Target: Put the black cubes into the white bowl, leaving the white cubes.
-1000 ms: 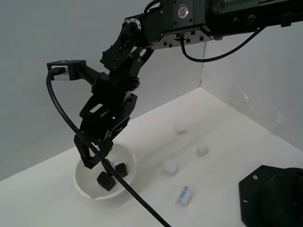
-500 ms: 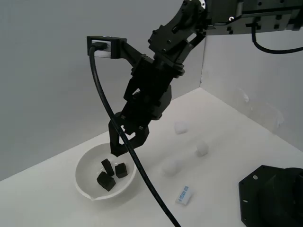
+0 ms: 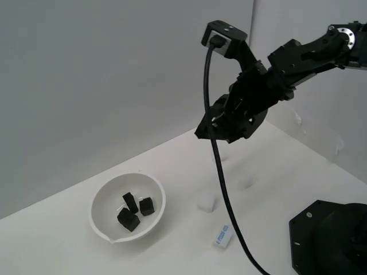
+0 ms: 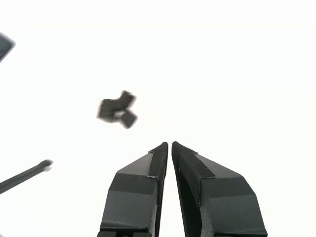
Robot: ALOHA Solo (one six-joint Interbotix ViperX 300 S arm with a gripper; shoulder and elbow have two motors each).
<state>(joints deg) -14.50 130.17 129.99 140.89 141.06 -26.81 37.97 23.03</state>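
Observation:
Three black cubes (image 3: 129, 201) (image 3: 147, 206) (image 3: 128, 219) lie together inside the white bowl (image 3: 101, 197), which stands at the exterior view's left. In the wrist view they show as a dark cluster (image 4: 117, 109); the bowl is washed out there. One white cube (image 3: 206, 201) sits on the table to the right of the bowl, and another (image 3: 246, 182) shows faintly farther right. The third is hidden behind the arm and cable. My gripper (image 3: 205, 129) (image 4: 169, 144) is high above the table, well away from the bowl, with its fingers together and nothing between them.
A flat white block with blue print (image 3: 222, 236) lies near the front. A black robot base (image 3: 330, 238) stands at the exterior view's lower right. A black cable (image 3: 226, 200) hangs from the wrist down across the table. Walls stand behind and to the right.
The gripper has risen out of the bowl and swung up and toward the exterior view's right. The third black cube lies in the bowl with the other two.

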